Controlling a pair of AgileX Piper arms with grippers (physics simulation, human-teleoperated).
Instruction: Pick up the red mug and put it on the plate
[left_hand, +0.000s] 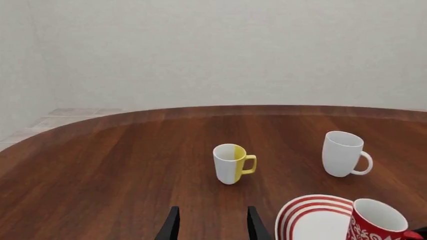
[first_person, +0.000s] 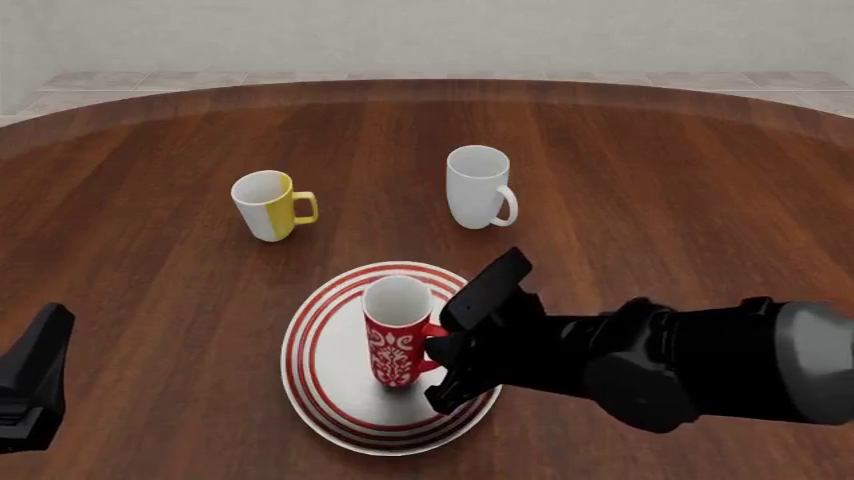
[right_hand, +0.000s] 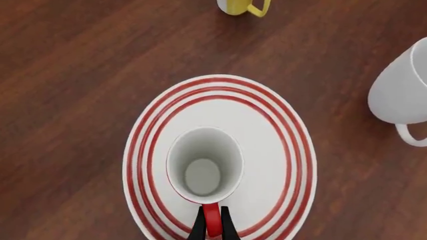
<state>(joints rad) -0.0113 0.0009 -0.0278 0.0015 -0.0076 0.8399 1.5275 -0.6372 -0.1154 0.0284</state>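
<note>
So the brown wood counter (first_person: 160, 140) carries everything. Biggest item is the plate (first_person: 320, 375), and the red mug (first_person: 396, 340) stands upright on its middle. Right end effector (right_hand: 212, 227) is clamped on the mug's red handle (right_hand: 211, 220). Left end effector (left_hand: 212, 225) hangs released over bare wood. Farther back sit the white mug (first_person: 478, 187) and the yellow-and-white mug (first_person: 267, 205), well apart.

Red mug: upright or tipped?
Upright. The red mug stands on the plate, mouth up; the right gripper pinches its handle.
</note>
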